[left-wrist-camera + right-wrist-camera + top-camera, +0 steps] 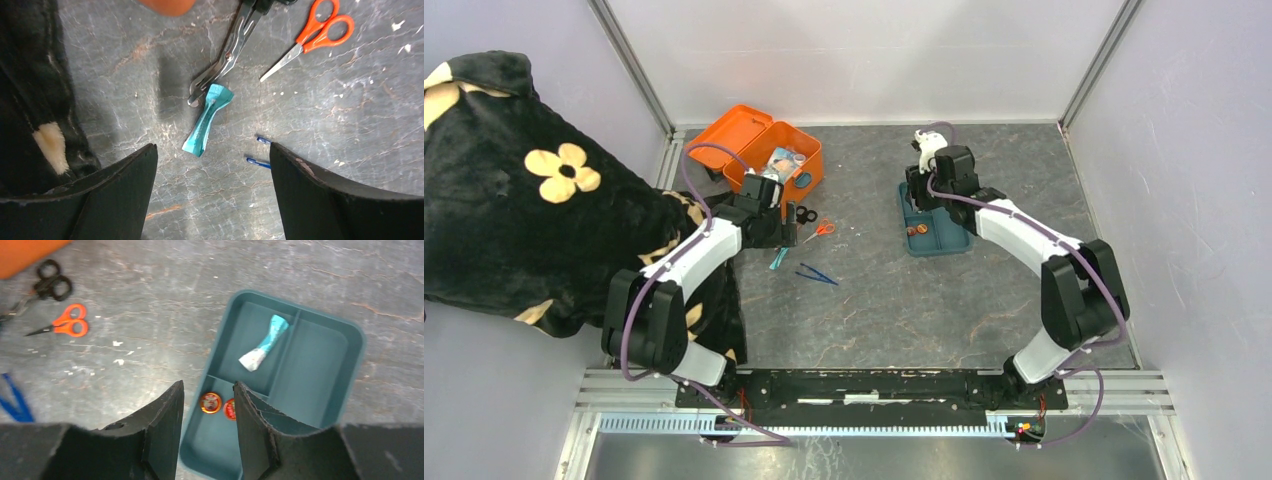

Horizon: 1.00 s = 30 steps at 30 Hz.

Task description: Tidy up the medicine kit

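Observation:
The orange medicine kit (759, 150) stands open at the back left with items inside; only its corner (167, 5) shows in the left wrist view. My left gripper (781, 232) (212, 150) is open and empty above the table, just short of a teal sachet (207, 119) (777, 259). My right gripper (918, 195) (207, 386) is open and empty over the back left corner of the teal tray (939, 238) (325, 390). The tray holds a teal-and-white sachet (265, 342) and two round orange tins (211, 402).
Black-handled shears (225, 55) (805, 214), orange scissors (312, 37) (821, 229) and blue tweezers (260, 152) (817, 273) lie on the table between kit and tray. A black flowered blanket (514, 180) covers the left side, close to my left arm.

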Tool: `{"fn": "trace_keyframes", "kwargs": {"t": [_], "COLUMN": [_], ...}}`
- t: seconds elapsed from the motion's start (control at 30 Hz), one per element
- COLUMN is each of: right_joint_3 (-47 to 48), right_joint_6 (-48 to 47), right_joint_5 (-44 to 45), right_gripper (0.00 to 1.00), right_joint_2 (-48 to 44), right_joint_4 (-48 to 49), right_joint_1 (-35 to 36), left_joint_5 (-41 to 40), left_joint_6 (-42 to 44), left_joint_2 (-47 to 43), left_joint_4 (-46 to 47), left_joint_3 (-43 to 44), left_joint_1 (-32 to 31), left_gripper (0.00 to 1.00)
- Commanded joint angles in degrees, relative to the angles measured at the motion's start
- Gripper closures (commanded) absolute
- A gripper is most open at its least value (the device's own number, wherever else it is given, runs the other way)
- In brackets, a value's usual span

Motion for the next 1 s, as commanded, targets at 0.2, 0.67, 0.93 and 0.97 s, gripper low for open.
{"fn": "trace_keyframes", "kwargs": {"t": [0.2, 0.67, 0.93, 0.97], "right_joint_3": [-4.16, -6.73, -8.24, -8.6], "right_joint_6": [4.05, 3.86, 4.39, 4.58], "right_joint_5": [-7.16, -7.92, -8.49, -8.52], "right_gripper": [0.52, 0.52, 0.52, 0.52], "right_joint_2": [-5.43, -6.19, -8.15, -8.44], "right_joint_4": [5.56, 9.19, 9.76, 9.81], "right_joint_1": [-0.13, -0.21, -0.16, -0.2], "left_joint_5": [2.6, 1.71, 1.55, 2.04], "left_joint_6": [1.14, 1.73, 1.62, 1.58], "left_joint_2": [5.72, 13.34, 13.25, 12.98], "left_joint_4": [0.2, -1.42, -1.33, -1.37], "left_joint_3": [-2.03, -0.31, -0.33, -0.37], "left_joint_1": [-0.06, 0.01, -0.06, -0.14], "left_gripper": [0.17, 0.35, 0.57, 0.63]}}
